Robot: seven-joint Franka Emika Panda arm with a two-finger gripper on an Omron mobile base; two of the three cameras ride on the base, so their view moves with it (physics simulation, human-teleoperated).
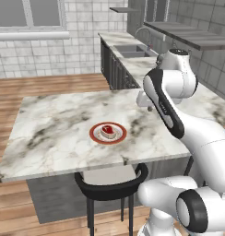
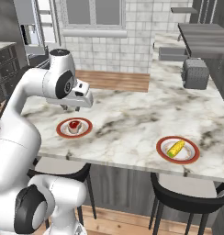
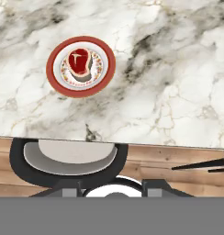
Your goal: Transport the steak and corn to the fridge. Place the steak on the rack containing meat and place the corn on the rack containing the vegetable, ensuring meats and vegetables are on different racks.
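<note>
The steak (image 1: 108, 130) (image 2: 74, 125) (image 3: 79, 62), a red-pink slab, lies on a red-rimmed plate (image 1: 95, 135) near the marble island's front edge. My gripper (image 2: 66, 109) (image 1: 149, 108) (image 3: 112, 190) hovers above the island, to the steak's right in the left base view. It points down, open, with nothing between its fingers. Further along the same edge, the yellow corn (image 2: 176, 147) rests on a second red-rimmed plate (image 2: 193, 155). The fridge (image 2: 33, 25) stands far off at the back left. Its racks and the vegetable cannot be made out.
Black stools (image 1: 109, 182) (image 2: 187, 193) are tucked under the island's front edge. A grey toaster (image 2: 195, 73) sits on the counter at the right. A sink (image 1: 133, 50) lies in the back counter. Wooden floor surrounds the island.
</note>
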